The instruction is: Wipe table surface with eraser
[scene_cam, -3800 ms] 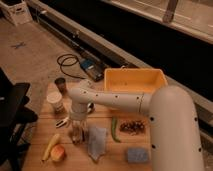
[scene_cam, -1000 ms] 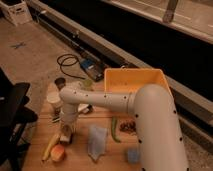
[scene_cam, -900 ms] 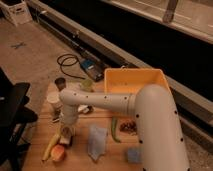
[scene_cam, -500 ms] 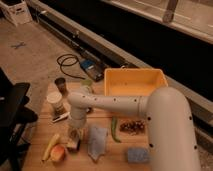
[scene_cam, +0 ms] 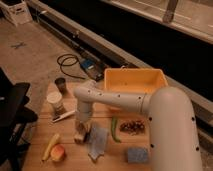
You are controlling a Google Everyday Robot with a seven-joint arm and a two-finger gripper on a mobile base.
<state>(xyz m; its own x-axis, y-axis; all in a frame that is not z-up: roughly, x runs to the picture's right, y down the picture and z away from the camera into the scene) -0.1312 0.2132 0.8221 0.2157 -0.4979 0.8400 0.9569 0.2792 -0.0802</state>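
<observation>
Tool [scene_cam: 81, 131]: pointed down at a slant over the left half of the worktop [scene_cam: 42, 131], closed on the eraser.
Eraser [scene_cam: 80, 137]: tan block at the tool's tips, lower face on the pale planks.
Cloth [scene_cam: 98, 142]: blue-grey, crumpled, just right of the tool; contact with the eraser cannot be told.
Green pod [scene_cam: 114, 130]: long and thin, right of the tool, just past the cloth.
Banana [scene_cam: 50, 146]: left of the tool, lying slantwise toward the front edge.
Red-orange fruit [scene_cam: 58, 152]: beside the banana's lower end, left of and in front of the tool.
White utensil [scene_cam: 64, 116]: flat on the planks, left of and behind the tool.
Dark cluster [scene_cam: 132, 126]: small heap, well right of the tool.
Blue sponge [scene_cam: 136, 155]: square, right of and in front of the tool.
White cup [scene_cam: 55, 102]: upright, behind the tool to the left.
Dark cup [scene_cam: 60, 84]: upright, farther back near the rear corner.
Yellow bin [scene_cam: 150, 76]: open-topped, behind the tool to the right, at the rear edge.
Cable [scene_cam: 69, 64]: coiled on the floor, far behind the tool.
</observation>
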